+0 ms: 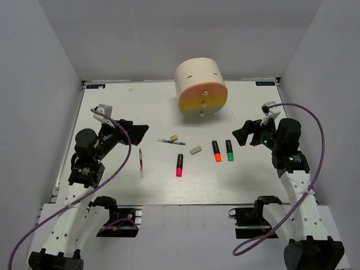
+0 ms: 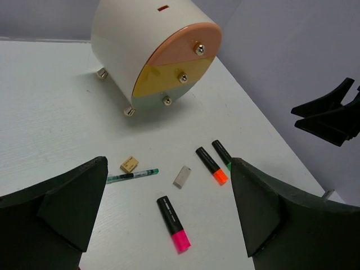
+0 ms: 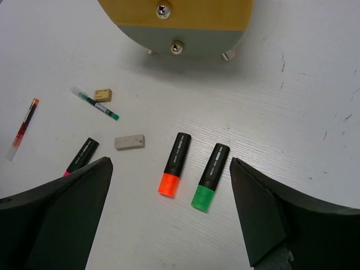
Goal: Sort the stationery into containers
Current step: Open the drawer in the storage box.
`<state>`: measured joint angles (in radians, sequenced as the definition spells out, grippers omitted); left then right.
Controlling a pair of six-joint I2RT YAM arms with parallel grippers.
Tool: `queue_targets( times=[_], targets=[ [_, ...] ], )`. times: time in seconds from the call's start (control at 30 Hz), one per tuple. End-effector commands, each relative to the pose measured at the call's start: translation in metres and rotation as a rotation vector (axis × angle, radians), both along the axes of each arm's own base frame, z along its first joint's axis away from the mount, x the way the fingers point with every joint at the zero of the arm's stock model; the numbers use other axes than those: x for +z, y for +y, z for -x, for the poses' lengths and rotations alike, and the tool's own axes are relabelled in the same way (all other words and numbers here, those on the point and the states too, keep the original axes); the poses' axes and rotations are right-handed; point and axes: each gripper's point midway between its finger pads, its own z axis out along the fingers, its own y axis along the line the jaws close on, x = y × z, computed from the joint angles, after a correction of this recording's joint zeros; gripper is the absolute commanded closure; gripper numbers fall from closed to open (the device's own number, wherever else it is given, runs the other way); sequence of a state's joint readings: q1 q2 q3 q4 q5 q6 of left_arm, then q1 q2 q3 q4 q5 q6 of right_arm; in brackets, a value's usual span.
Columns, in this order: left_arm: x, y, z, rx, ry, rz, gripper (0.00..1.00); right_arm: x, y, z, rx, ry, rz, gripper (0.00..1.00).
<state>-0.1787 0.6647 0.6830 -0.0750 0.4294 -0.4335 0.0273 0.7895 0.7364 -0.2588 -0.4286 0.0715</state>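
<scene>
Top view: print on the pens (image 1: 171,140) is too small for me to read. All the stationery (image 1: 216,151) lies in front of the organiser (image 1: 201,89). The left gripper (image 1: 136,132) and right gripper (image 1: 243,134) are spread, empty.

Left wrist: my finger (image 2: 270,214) hides part of the green highlighter (image 2: 221,151).

Right wrist: the organiser's top is cut off and the pink highlighter (image 3: 84,153) is half hidden.

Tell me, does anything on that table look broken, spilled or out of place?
Nothing looks damaged or spilled. The pens, highlighters and erasers just lie scattered on the table before the organiser, whose three drawers look shut.
</scene>
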Motion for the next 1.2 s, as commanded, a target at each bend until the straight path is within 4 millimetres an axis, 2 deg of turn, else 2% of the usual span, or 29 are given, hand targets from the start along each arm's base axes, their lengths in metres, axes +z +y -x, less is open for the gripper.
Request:
queue_targets(
  times=[0.0, 0.17, 0.4, 0.47, 0.57, 0.67, 0.7, 0.77, 0.8, 0.83, 0.87, 0.9, 0.93, 0.97, 1.0, 1.03, 1.07, 1.1, 1.13, 1.17],
  targets=[
    [0.006, -0.003, 0.003, -0.032, -0.021, -0.008, 0.0, 0.009, -0.002, -0.002, 0.019, -0.074, 0.052, 0.1],
    [0.004, -0.003, 0.003, -0.032, -0.016, -0.001, 0.0, -0.006, 0.003, 0.009, 0.128, -0.092, 0.135, 0.1],
    [0.0, -0.002, 0.0, -0.021, 0.002, -0.004, 0.04, -0.024, -0.016, -0.003, 0.031, -0.011, 0.191, 0.1],
    [0.0, -0.001, -0.001, -0.012, 0.002, -0.004, 0.08, -0.033, -0.01, 0.002, 0.092, 0.02, 0.205, 0.1],
    [-0.002, 0.0, -0.002, -0.001, 0.011, -0.006, 0.1, -0.035, -0.007, 0.01, 0.121, 0.032, 0.203, 0.1],
    [-0.005, 0.0, -0.003, -0.001, 0.02, -0.007, 0.22, -0.034, -0.003, 0.014, 0.162, -0.015, 0.216, 0.1],
    [-0.002, -0.002, -0.003, -0.013, 0.01, -0.005, 0.48, -0.031, -0.004, 0.009, 0.154, -0.046, 0.223, 0.1],
    [-0.002, -0.002, -0.002, -0.013, 0.015, 0.002, 0.67, -0.031, 0.001, 0.01, 0.164, -0.036, 0.187, 0.13],
    [-0.002, -0.002, -0.002, -0.013, 0.015, 0.002, 0.72, -0.028, 0.006, 0.01, 0.189, -0.043, 0.167, 0.31],
    [-0.004, -0.002, -0.004, -0.013, 0.024, 0.001, 0.73, -0.018, 0.009, 0.006, 0.189, -0.056, 0.146, 0.45],
    [-0.005, -0.002, -0.004, -0.013, 0.024, 0.001, 0.69, -0.025, 0.011, 0.0, 0.195, -0.014, 0.133, 0.56],
    [-0.005, -0.002, -0.004, -0.013, 0.024, 0.001, 0.6, -0.016, 0.015, -0.004, 0.204, -0.022, 0.113, 0.64],
    [-0.005, -0.001, -0.005, -0.004, 0.024, 0.001, 0.37, -0.018, 0.019, -0.014, 0.21, 0.017, 0.093, 0.66],
    [-0.007, -0.001, -0.007, -0.004, 0.033, -0.001, 0.3, -0.017, 0.022, -0.018, 0.216, 0.03, 0.079, 0.67],
    [-0.009, -0.001, -0.006, -0.004, 0.048, 0.005, 0.26, -0.005, 0.024, -0.025, 0.214, 0.018, 0.071, 0.67],
    [-0.012, -0.002, -0.008, -0.003, 0.06, 0.003, 0.22, -0.018, 0.029, -0.034, 0.225, 0.076, 0.06, 0.64],
    [-0.012, -0.002, -0.008, -0.003, 0.06, 0.003, 0.22, 0.003, 0.034, -0.046, 0.212, 0.048, 0.032, 0.62],
    [-0.01, -0.002, -0.008, -0.003, 0.06, 0.003, 0.21, 0.006, 0.036, -0.052, 0.202, 0.055, 0.024, 0.57],
    [-0.01, -0.002, -0.008, -0.003, 0.06, 0.003, 0.21, -0.003, 0.041, -0.062, 0.206, 0.096, 0.018, 0.54],
    [-0.012, -0.002, -0.009, -0.003, 0.069, 0.001, 0.21, 0.023, 0.046, -0.074, 0.193, 0.056, -0.011, 0.49]
  ],
)
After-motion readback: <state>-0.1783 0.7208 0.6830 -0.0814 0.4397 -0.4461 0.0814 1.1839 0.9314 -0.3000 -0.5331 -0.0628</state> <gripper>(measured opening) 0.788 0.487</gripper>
